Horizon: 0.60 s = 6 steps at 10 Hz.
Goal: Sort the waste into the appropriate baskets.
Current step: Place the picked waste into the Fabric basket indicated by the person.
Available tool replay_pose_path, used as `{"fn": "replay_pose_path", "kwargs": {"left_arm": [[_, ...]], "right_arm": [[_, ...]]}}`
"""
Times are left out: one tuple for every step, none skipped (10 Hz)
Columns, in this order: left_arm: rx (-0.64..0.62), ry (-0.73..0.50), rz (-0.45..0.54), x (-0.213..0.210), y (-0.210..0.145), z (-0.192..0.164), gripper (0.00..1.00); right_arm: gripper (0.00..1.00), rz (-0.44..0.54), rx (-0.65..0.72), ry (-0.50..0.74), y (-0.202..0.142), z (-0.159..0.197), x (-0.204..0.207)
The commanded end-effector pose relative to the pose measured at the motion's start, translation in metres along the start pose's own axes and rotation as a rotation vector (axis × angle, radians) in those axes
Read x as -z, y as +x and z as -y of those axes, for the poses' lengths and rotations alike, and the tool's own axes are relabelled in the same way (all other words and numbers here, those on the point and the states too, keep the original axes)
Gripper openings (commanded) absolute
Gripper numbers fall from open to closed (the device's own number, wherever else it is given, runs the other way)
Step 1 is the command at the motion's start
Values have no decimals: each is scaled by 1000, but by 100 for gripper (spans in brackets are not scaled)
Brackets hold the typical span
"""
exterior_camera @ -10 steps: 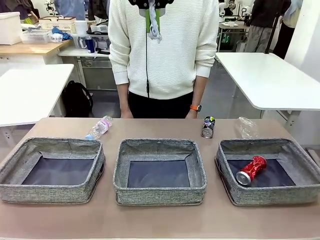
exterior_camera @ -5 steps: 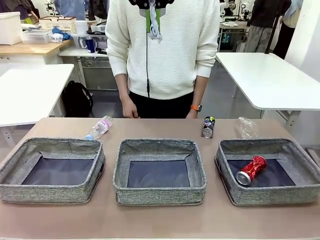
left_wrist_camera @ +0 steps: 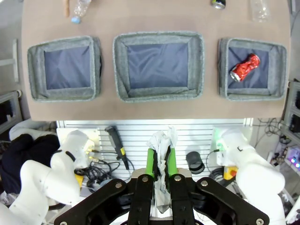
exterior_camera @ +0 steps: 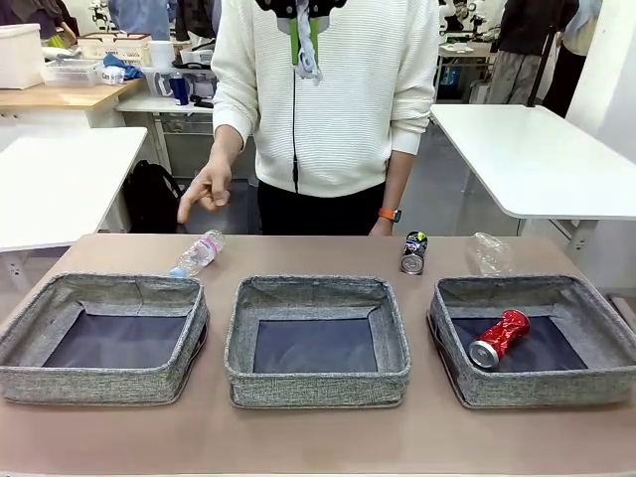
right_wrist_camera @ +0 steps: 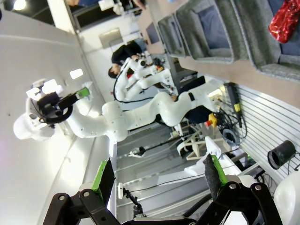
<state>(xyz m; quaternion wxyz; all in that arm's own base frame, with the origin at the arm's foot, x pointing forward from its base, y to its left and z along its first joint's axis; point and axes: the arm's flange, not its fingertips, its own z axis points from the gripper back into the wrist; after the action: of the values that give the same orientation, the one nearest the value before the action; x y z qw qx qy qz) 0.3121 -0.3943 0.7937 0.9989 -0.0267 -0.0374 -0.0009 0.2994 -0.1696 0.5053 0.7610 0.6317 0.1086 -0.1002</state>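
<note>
Three grey woven baskets stand in a row: left (exterior_camera: 104,338), middle (exterior_camera: 316,338), right (exterior_camera: 537,338). The dented red can (exterior_camera: 499,338) lies in the right basket, also seen from above (left_wrist_camera: 244,67) and at the right wrist view's top corner (right_wrist_camera: 286,21). Behind the baskets lie the blue-capped bottle (exterior_camera: 199,252), the dark can (exterior_camera: 413,252) and the clear plastic bottle (exterior_camera: 492,254). My left gripper (left_wrist_camera: 161,154) is held high behind the table's near edge, shut on the white paper wad (left_wrist_camera: 164,140). My right gripper (right_wrist_camera: 158,177) is open and holds nothing.
A person in a white sweater stands at the far side, one hand (exterior_camera: 206,189) raised above the bottle, the other by the dark can. Arm bases, cables and a slatted panel (left_wrist_camera: 140,136) lie below my left gripper. White tables stand behind.
The person's hand has lifted from the table's far edge and now hangs in the air above the bottle. The waste and baskets have not moved.
</note>
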Motion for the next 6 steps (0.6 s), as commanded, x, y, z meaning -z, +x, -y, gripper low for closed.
{"fn": "replay_pose_path", "kwargs": {"left_arm": [[0, 3, 0, -2, -2, -2, 10], [0, 3, 0, -2, -2, -2, 10], [0, 3, 0, -2, -2, -2, 10], [0, 3, 0, -2, -2, -2, 10], [0, 3, 0, -2, -2, -2, 10], [0, 3, 0, -2, -2, -2, 10]], "right_arm": [[100, -3, -12, 7, -1, -2, 0], [100, -3, -12, 7, -1, -2, 0], [100, -3, -12, 7, -1, -2, 0], [100, -3, -12, 7, -1, -2, 0], [100, -3, -12, 7, -1, -2, 0], [100, -3, -12, 7, -1, -2, 0]]}}
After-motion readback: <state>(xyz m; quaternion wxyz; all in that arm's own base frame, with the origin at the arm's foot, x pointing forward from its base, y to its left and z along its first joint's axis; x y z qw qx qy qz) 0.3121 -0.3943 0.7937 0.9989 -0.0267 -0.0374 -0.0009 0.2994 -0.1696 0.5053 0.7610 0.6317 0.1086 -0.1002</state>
